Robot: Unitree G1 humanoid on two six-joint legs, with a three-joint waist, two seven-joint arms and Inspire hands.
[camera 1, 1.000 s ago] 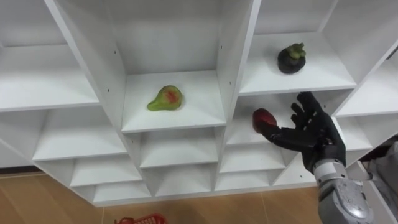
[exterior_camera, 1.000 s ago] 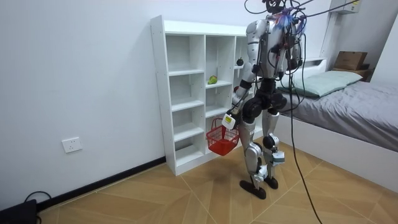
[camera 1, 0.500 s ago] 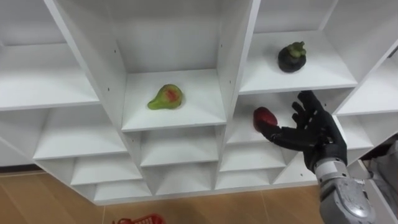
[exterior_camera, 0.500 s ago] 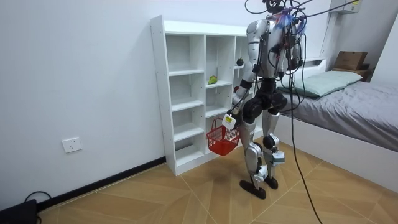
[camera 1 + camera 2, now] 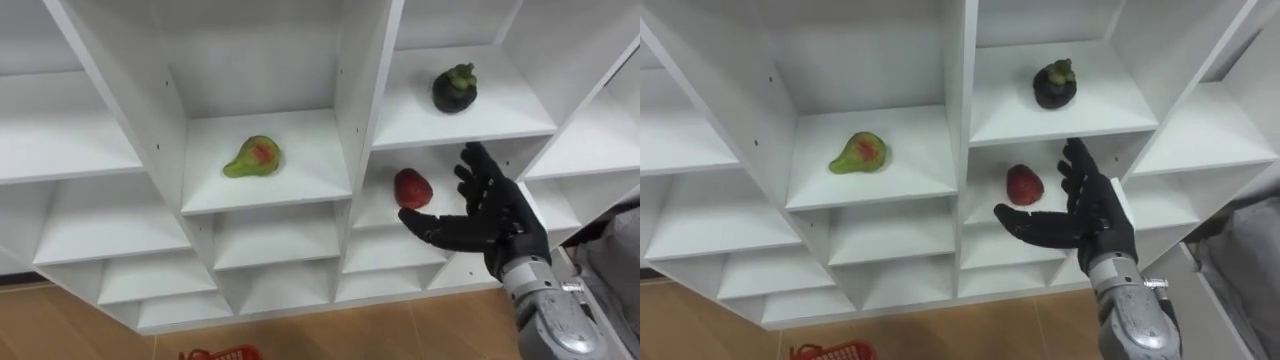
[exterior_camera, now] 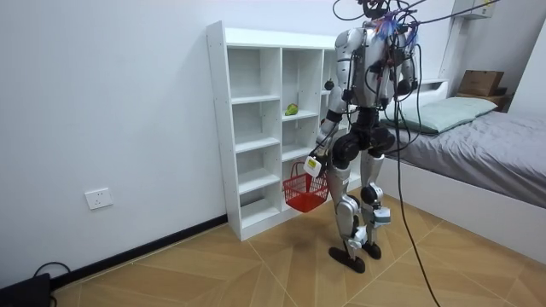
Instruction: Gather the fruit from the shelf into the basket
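1. Round red fruit, glossy and slightly pointed at the bottom, lying on a shelf board in the second column from the right of the tall white closet of open compartments.
2. Just beside it, the right hand: dark, spread wide, with the palm turned toward the fruit. Thumb stretched out underneath the fruit and fingers fanned upward at its right. Nothing held, and no contact to be seen.
3. One compartment up in the same column, a dark purple mangosteen with a green cap. Upright near the middle of its board, apart from the hand below.
4. In the neighbouring column to the left, a green pear with a red blush. Lying on its side, narrow end toward the left (alone on that board).
5. At the bottom edge of the eye views, the rim of a red mesh basket.
6. In the room view, the same basket hanging under the left hand, low in front of the closet's lower shelves. Too small there to tell how that hand grips it.
7. Also in the room view: standing upright on the pale wooden floor, close before the closet, right arm raised to the shelves. Behind, toward the room view's right, a grey bed.
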